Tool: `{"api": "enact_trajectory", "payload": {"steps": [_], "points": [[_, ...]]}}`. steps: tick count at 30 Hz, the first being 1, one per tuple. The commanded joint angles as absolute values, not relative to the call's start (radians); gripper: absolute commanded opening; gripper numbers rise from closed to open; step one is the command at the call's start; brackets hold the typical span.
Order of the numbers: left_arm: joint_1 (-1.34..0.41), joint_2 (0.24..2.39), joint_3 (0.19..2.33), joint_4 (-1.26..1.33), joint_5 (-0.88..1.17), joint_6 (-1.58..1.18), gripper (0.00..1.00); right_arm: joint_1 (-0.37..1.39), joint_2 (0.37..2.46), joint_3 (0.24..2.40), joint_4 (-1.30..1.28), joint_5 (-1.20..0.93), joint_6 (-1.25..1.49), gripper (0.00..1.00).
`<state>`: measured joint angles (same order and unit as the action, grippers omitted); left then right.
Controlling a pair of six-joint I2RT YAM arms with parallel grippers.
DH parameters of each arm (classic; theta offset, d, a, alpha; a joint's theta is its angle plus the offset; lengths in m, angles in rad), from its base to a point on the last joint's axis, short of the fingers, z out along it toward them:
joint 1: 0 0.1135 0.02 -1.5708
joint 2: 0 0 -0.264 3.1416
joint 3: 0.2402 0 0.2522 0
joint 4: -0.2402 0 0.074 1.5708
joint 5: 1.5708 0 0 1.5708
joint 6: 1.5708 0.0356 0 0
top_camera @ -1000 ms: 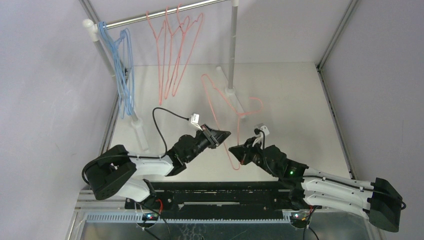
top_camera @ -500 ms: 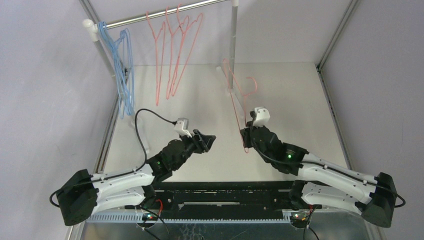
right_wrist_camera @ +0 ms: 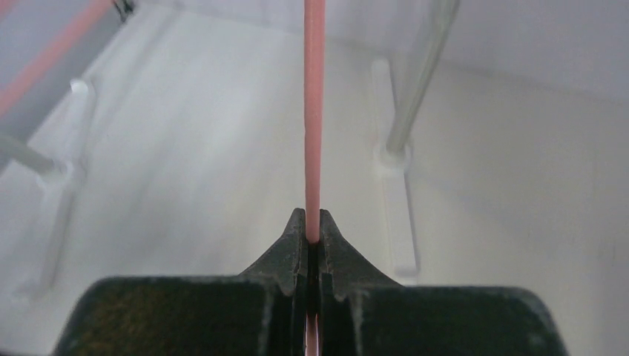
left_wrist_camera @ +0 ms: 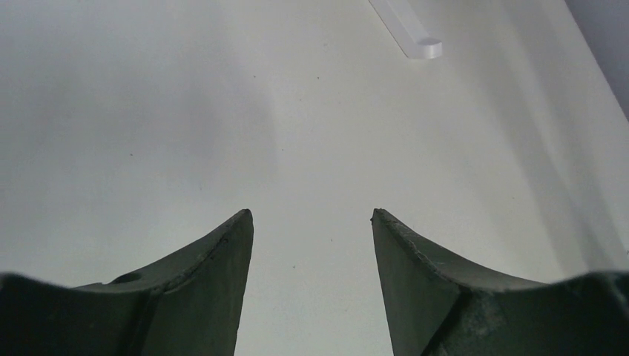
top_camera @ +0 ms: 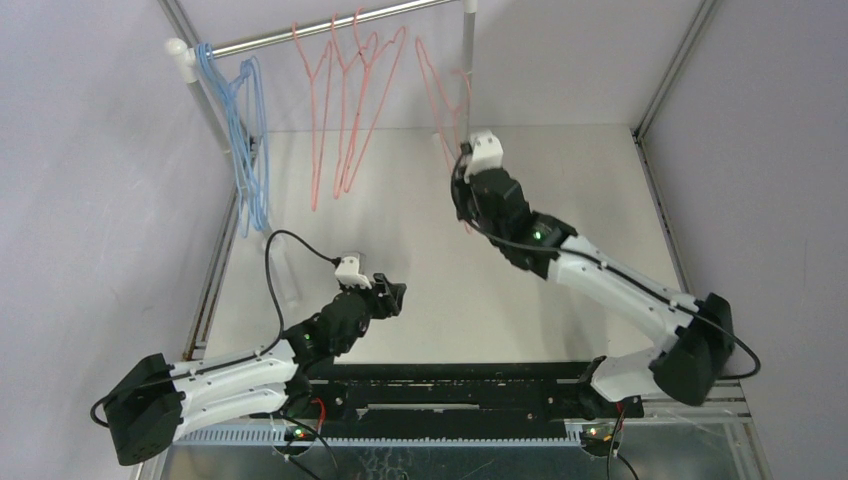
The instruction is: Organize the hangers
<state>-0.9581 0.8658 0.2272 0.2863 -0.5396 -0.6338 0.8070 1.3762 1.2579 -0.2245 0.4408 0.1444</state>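
Several light blue hangers [top_camera: 245, 150] hang at the left end of the rail. Several pink hangers [top_camera: 345, 110] hang near its middle. My right gripper [top_camera: 462, 172] is shut on one more pink hanger [top_camera: 432, 85] and holds it up close to the rail's right end, beside the right post. In the right wrist view the pink wire [right_wrist_camera: 314, 111] runs straight up from between the shut fingertips [right_wrist_camera: 312, 226]. My left gripper [top_camera: 393, 295] is open and empty low over the table; in its wrist view [left_wrist_camera: 311, 215] only bare tabletop shows between the fingers.
The silver rail [top_camera: 330, 25] spans grey metal posts, left [top_camera: 215, 110] and right [top_camera: 467, 90], on white feet [top_camera: 285, 270]. Grey walls and metal frame bars [top_camera: 670, 70] close in the table on both sides. A white foot end [left_wrist_camera: 415, 37] shows ahead of the left gripper.
My right arm has lifted the pink hanger from low over the table up and back to the rail's right end. My left arm has pulled back and down toward the near left, its gripper open.
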Motion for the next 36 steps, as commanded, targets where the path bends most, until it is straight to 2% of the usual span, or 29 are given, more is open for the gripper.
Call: {"api": "enact_trajectory", "payload": {"steps": [1, 13, 20, 29, 36], "points": [[-0.960, 0.838, 0.219, 0.303, -0.579, -0.594, 0.65, 0.769, 1.539, 1.506, -0.190, 0.402, 0.014, 0.00], [-0.960, 0.805, 0.212, 0.287, -0.594, -0.568, 0.67, 0.707, 1.830, 1.958, -0.318, 0.400, -0.065, 0.00], [-0.960, 0.812, 0.208, 0.281, -0.610, -0.569, 0.68, 0.691, 1.875, 2.036, -0.302, 0.413, -0.084, 0.00], [-0.960, 0.809, 0.210, 0.272, -0.616, -0.565, 0.70, 0.656, 2.037, 2.289, -0.432, 0.378, -0.068, 0.00], [-0.960, 0.830, 0.215, 0.277, -0.611, -0.563, 0.71, 0.633, 2.095, 2.318, -0.491, 0.343, -0.030, 0.00]]}}
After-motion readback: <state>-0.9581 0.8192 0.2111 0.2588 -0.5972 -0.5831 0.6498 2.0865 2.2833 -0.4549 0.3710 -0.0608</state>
